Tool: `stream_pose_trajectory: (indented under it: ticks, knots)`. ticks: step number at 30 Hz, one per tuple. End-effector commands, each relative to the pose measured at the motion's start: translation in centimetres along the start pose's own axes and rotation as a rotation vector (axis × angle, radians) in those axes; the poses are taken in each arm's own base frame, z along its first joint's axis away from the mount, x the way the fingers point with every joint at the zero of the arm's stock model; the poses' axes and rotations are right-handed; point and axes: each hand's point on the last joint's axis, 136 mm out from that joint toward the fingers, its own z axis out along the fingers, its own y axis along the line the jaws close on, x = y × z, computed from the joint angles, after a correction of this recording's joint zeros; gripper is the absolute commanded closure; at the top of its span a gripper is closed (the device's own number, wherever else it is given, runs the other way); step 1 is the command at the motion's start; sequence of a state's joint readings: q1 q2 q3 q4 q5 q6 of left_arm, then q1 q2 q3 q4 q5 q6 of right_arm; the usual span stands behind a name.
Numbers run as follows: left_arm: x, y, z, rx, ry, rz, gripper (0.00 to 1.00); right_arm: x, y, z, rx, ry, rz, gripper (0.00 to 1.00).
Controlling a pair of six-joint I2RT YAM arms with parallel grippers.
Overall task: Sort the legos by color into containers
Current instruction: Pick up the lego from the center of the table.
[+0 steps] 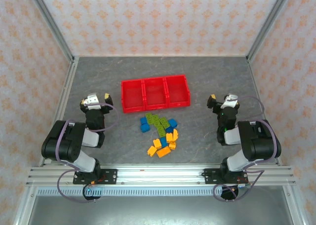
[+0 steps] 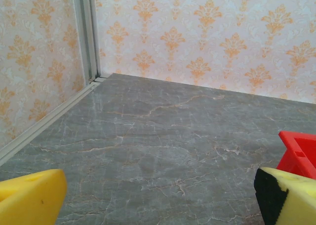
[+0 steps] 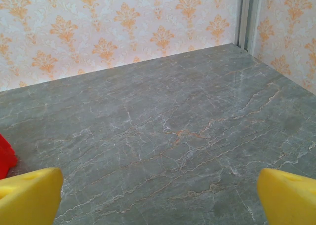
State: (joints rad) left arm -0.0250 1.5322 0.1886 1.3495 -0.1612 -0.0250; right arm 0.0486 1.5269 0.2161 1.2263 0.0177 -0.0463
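Observation:
The legos (image 1: 160,133) lie in a loose pile of blue, olive green and orange-yellow bricks on the grey table, just in front of the red three-compartment tray (image 1: 154,79). All three compartments look empty. My left gripper (image 1: 95,100) rests left of the tray, open, with bare table between its yellow fingertips (image 2: 29,199). The tray's corner (image 2: 300,150) shows at the right edge of the left wrist view. My right gripper (image 1: 222,100) sits right of the tray, open and holding nothing, its fingertips (image 3: 289,198) wide apart. A sliver of the tray (image 3: 6,157) shows in the right wrist view.
Patterned walls with metal corner posts (image 2: 88,35) enclose the table on three sides. Both arm bases stand on the rail (image 1: 158,174) at the near edge. Bare grey tabletop lies behind the tray and beside each gripper.

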Motion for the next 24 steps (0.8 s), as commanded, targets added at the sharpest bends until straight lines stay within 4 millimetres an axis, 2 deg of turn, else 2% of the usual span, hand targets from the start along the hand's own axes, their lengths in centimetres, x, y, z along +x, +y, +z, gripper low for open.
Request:
stream_pose_trajectory:
  ticks: [1, 7, 9, 22, 24]
  knots:
    - [-0.2, -0.2, 0.5, 0.014, 0.000, -0.002, 0.01, -1.0, 0.1, 0.3, -0.006, -0.028, 0.007, 0.00]
    - [-0.2, -0.4, 0.7, 0.044, 0.007, -0.009, 0.01, -1.0, 0.1, 0.3, -0.004, -0.027, 0.011, 0.00]
    - [0.0, -0.9, 0.8, 0.071, 0.017, -0.002, 0.01, -1.1, -0.5, 0.4, 0.023, -0.032, 0.028, 0.00]
    - [0.0, -0.8, 0.8, 0.070, 0.017, 0.001, 0.01, -1.1, -0.5, 0.4, 0.026, -0.029, 0.028, 0.00]
    - [-0.1, -0.9, 0.7, 0.068, 0.012, 0.002, 0.01, -1.6, -1.5, -0.1, 0.083, -0.060, 0.047, 0.00]
